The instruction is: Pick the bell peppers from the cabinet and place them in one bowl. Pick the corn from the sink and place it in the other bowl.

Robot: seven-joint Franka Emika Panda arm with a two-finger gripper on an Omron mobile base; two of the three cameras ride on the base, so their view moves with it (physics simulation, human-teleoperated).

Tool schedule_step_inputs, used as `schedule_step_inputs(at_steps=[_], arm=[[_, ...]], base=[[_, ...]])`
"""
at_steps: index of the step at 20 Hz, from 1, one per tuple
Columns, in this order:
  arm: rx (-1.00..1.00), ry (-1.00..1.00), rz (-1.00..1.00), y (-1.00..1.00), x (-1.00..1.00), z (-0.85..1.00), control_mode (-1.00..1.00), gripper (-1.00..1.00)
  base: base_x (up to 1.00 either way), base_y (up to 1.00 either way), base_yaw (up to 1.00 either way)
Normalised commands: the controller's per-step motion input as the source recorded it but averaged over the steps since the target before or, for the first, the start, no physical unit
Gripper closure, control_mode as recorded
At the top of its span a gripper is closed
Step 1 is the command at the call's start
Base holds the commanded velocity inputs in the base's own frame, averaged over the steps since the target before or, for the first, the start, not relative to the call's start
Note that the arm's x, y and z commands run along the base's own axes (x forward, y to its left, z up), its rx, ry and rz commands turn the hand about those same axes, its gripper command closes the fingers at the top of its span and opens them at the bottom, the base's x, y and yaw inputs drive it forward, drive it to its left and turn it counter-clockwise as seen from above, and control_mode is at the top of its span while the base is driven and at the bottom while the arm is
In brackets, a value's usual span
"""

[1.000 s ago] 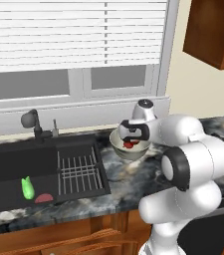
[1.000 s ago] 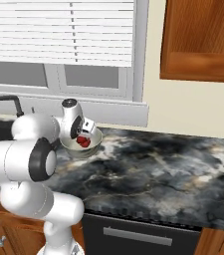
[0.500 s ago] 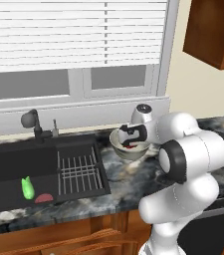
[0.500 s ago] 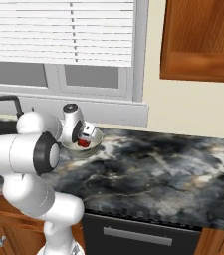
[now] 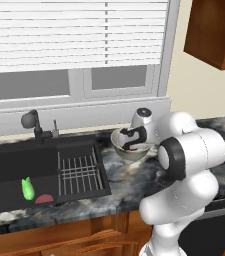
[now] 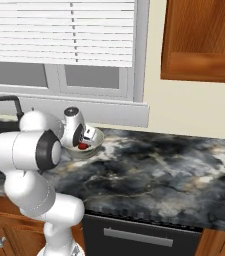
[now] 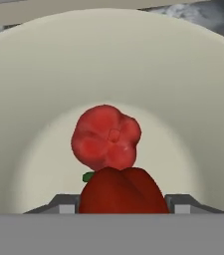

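Gripper is dipped into the pale grey-beige bowl on the dark marbled counter, just right of the black sink. Jaws are clamped on a red bell pepper, seen close up in the hand view with a bit of green stem poking out at its left. A second bell pepper is already lying on the bowl's floor, just beyond the held one; whether the two are touching can't be told. From the right base view a speck of red is seen inside the bowl under the hand. Over in the sink, the green corn is lying on the basin floor, with a flat reddish-pink disc just beside it and the wire drain rack to its right. The reddish-brown wall cabinet is up high on the right.
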Motion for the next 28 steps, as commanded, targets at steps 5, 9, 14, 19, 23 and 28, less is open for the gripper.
schedule_step_inputs(at_steps=[5,9,14,19,23,28], arm=[[0.00,0.00,0.00,0.03,0.00,-0.22,-1.00,1.00],[0.00,0.00,0.00,0.01,0.00,-0.01,-1.00,1.00],[0.00,0.00,0.00,0.01,0.00,0.00,-1.00,-1.00],[0.00,0.00,0.00,0.00,-0.01,0.11,-1.00,-1.00],[-0.02,0.00,0.00,0.00,0.00,0.44,-1.00,-1.00],[-0.03,0.00,0.00,0.00,-0.03,0.54,-1.00,-1.00]], base=[[0.00,0.00,0.00],[0.00,0.00,0.00],[0.00,0.00,0.00],[0.00,0.00,0.00],[0.00,0.00,0.00],[0.00,0.00,0.00]])
